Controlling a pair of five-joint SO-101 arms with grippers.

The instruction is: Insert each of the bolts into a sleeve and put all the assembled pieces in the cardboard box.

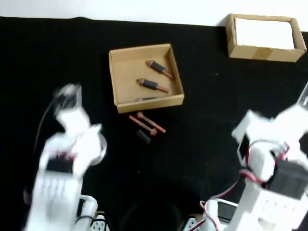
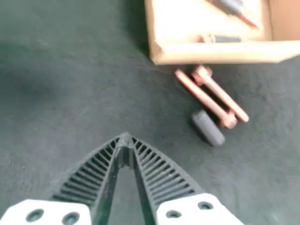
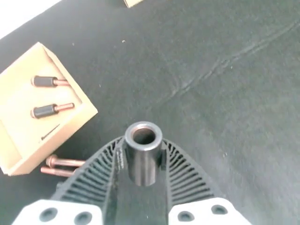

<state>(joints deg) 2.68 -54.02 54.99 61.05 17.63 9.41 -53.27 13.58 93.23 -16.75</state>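
Right end effector (image 3: 140, 140) pinches a dark sleeve (image 3: 142, 161) between its ribbed fingers (image 3: 187, 173). The sleeve stands on end in the grip, with its open bore facing the wrist camera. This end effector hangs above the black counter (image 3: 225, 93), well apart from the cardboard box (image 1: 147, 102) and off to the box's right as the high view has it.

Left end effector (image 2: 125, 139) has its fingers pressed together at the tips with nothing between them. It hovers over bare counter near the box's front wall, off toward the box's left corner.

Three assembled pieces (image 1: 152, 85) lie inside the cardboard box, each a copper-coloured bolt with a dark sleeve on it. One is close to the box's far wall and another is nearer its middle, and these two lie apart and roughly parallel; the third is mostly hidden close behind the front wall.

Just outside the box's front wall, two bare bolts (image 2: 202, 96) lie side by side on the counter with their heads at opposite ends. They are so close together that I cannot tell whether they touch. A loose sleeve (image 2: 208, 127) lies just beyond them on the side away from the box, right beside the head of one bolt.

A second box (image 1: 262, 50), also cardboard and holding something white, sits well apart from the cardboard box, past its far right corner at the counter's back edge.
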